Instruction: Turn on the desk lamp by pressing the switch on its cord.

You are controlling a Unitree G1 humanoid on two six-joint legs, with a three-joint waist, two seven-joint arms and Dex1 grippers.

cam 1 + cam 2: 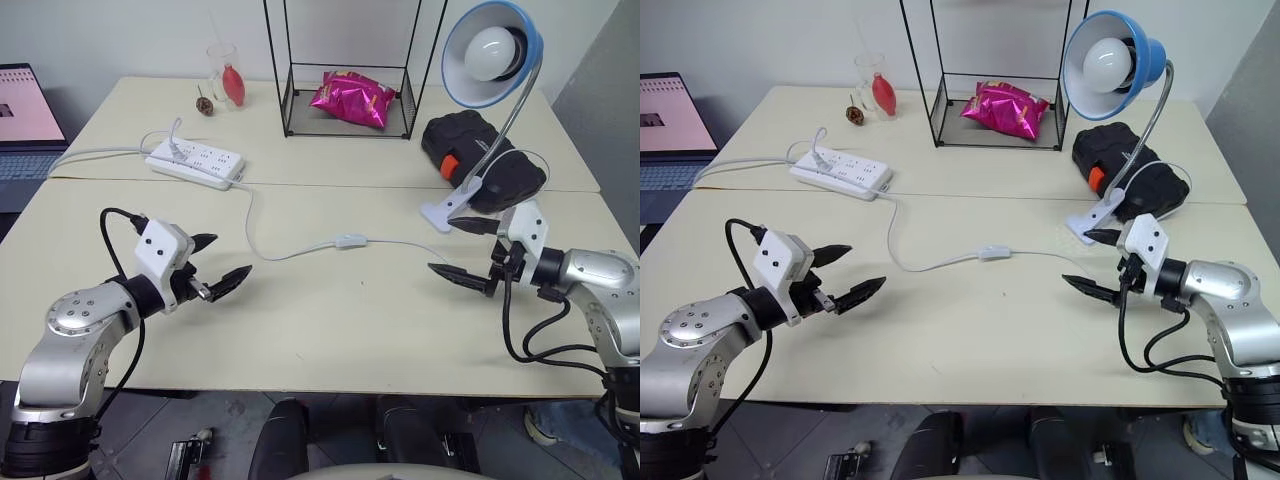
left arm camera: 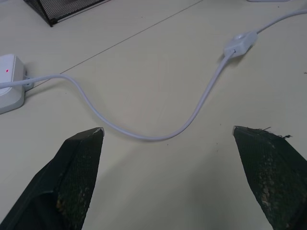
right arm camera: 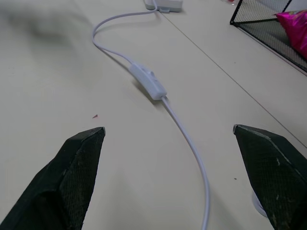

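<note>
The small white oblong switch (image 1: 350, 241) lies lengthwise along its thin white cord (image 1: 290, 250), at ten o'clock from the nearer right claw (image 1: 466, 250); both claws released, left claw (image 1: 220, 263) farther off.

Both arms are out front over the table, bent in from each side so the grippers kinda point toward each other. The left gripper (image 1: 218, 264) has its two black fingers spread wide — one finger up higher, the other lower and reaching further toward the middle. The right gripper (image 1: 463, 249) is the same deal, fingers wide apart, nothing between them. Both hover well above the surface, tilted slightly down, well apart from each other. Black cables loop off both wrists.
</note>
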